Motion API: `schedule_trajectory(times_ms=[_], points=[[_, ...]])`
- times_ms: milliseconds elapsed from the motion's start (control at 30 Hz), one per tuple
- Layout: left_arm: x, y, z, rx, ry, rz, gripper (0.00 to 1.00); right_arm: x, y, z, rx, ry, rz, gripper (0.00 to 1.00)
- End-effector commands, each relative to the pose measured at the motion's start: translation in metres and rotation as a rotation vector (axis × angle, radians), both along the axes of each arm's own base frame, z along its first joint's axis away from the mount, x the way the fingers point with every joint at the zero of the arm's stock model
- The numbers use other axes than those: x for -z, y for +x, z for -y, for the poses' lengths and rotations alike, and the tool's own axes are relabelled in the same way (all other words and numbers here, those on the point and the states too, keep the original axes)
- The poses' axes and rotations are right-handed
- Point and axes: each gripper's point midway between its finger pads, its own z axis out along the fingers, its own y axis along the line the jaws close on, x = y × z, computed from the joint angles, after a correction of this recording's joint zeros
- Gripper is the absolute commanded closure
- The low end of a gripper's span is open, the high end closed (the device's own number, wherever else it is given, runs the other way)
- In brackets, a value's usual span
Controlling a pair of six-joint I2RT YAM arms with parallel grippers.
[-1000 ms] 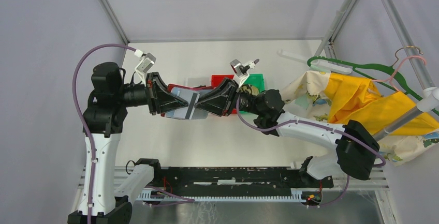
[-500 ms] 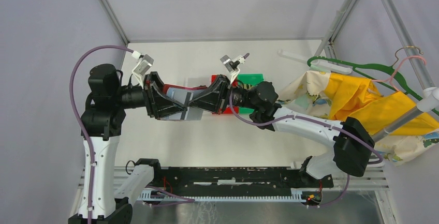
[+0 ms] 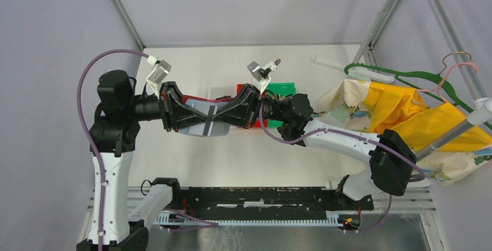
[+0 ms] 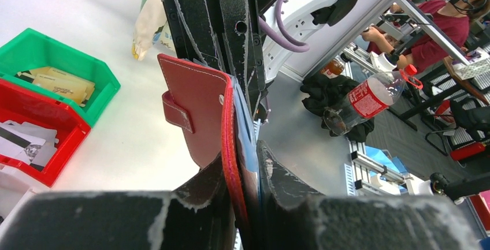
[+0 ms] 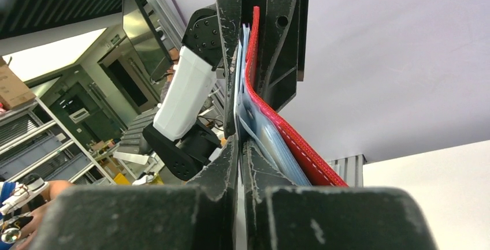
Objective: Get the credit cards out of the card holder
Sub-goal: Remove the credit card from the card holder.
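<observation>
While held aloft beside the red bin [image 4: 60, 155], holder [image 4: 196, 105] sits clamped in left jaws; right jaws pinch its pale inner leaves, nearly closed. Step, likely: card extraction. Next: left jaws let go.

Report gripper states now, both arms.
Left gripper: closed, jaws clamping the red card holder.
Right gripper: closed on the card holder's pale inner leaves.

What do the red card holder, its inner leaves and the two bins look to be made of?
The card holder looks like leather or faux leather: matte grain, with pale stitching along its edge. Its inner leaves are probably soft plastic: smooth, pale blue, bending in a curve. The red bin and the green bin look like moulded hard plastic, slightly glossy.
</observation>
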Motion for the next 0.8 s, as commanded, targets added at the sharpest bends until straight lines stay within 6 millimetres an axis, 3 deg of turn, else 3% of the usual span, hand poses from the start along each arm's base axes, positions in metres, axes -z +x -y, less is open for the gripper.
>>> schedule_trajectory(times_ms=[0,133,267,767], points=[[-0.012,-0.013,0.002,0.07,-0.018,0.045,0.78,-0.028,-0.014,0.01,-0.038,0.128,0.019,0.88],[-0.012,-0.014,0.002,0.069,-0.018,0.05,0.78,-0.027,-0.011,0.01,-0.028,0.131,0.005,0.86],[-0.014,-0.015,0.002,0.074,-0.019,0.052,0.78,-0.03,-0.012,0.012,-0.037,0.156,-0.009,1.0],[-0.019,-0.017,0.002,0.085,-0.023,0.061,0.68,-0.018,-0.002,0.03,0.015,0.227,-0.115,1.0]])
